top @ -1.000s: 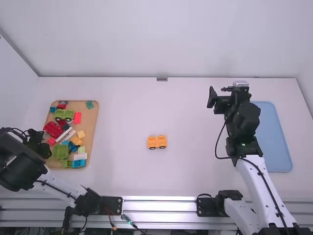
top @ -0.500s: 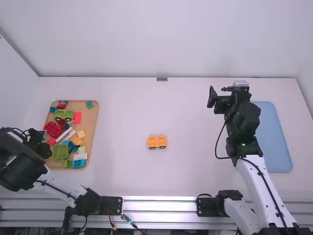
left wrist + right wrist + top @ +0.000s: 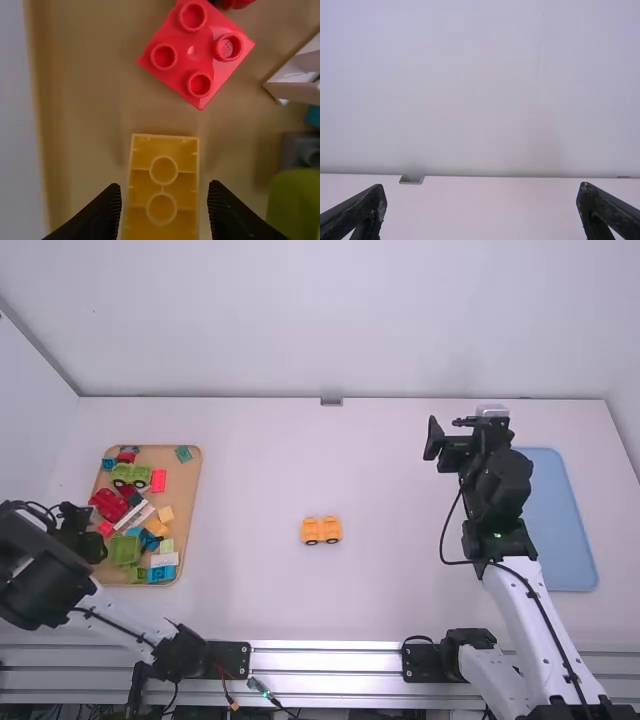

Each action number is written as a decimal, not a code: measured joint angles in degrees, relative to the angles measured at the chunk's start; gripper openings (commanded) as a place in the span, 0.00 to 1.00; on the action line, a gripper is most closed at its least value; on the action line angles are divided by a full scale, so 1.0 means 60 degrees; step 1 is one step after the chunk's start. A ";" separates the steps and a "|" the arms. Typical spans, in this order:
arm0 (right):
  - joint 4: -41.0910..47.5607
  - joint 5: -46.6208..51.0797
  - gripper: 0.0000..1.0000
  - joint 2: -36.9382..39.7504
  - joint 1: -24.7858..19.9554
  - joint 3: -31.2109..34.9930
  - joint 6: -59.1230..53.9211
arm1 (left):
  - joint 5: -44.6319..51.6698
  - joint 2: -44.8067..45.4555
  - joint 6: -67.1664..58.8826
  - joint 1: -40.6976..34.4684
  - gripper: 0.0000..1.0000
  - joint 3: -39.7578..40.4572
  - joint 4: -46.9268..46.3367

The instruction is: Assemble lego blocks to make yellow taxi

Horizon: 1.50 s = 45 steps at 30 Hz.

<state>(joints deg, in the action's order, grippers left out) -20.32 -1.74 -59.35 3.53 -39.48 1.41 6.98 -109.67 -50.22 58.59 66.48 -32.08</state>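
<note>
Yellow taxi (image 3: 321, 530), so far a low wheeled body, stands mid-way across the bench (image 3: 240, 585), well in from its edges; the left gripper (image 3: 164, 186), parted wider than the yellow block (image 3: 172, 187) and gripping nothing, straddles it inside the tray's (image 3: 183, 490) left edge; the block looks hollow side up, so without a turn it may not seat; a skewed grip could clip the red block (image 3: 192, 52); the right gripper (image 3: 482, 187) is wide apart, empty.

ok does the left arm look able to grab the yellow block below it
Probably yes: the left end effector is open, its fingertips showing either side of the yellow block, and the red block looks clear of them.
</note>
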 measured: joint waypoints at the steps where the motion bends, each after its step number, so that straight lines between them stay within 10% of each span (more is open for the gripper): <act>1: 0.0004 0.0000 0.99 0.0000 0.0000 0.0000 0.0015 | 0.0004 -0.0018 0.0000 0.0000 0.45 0.0000 0.0000; 17: 0.0058 0.0033 0.99 0.0000 0.0004 0.0000 0.0022 | -0.0036 -0.0025 -0.0029 0.0000 0.39 0.0000 -0.0040; 29: 0.0051 0.0044 0.99 0.0000 0.0291 0.0000 -0.0007 | -0.0091 -0.0025 -0.0033 -0.0069 0.02 0.0215 -0.0433; 45: -0.0980 0.0040 0.99 -0.0149 0.0240 -0.0004 0.0120 | 0.1453 0.0510 0.1177 -0.0364 0.02 0.1708 -0.1836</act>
<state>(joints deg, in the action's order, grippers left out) -26.20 -1.50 -60.25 4.97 -39.51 2.13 15.70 -106.61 -43.16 56.40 76.73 -43.09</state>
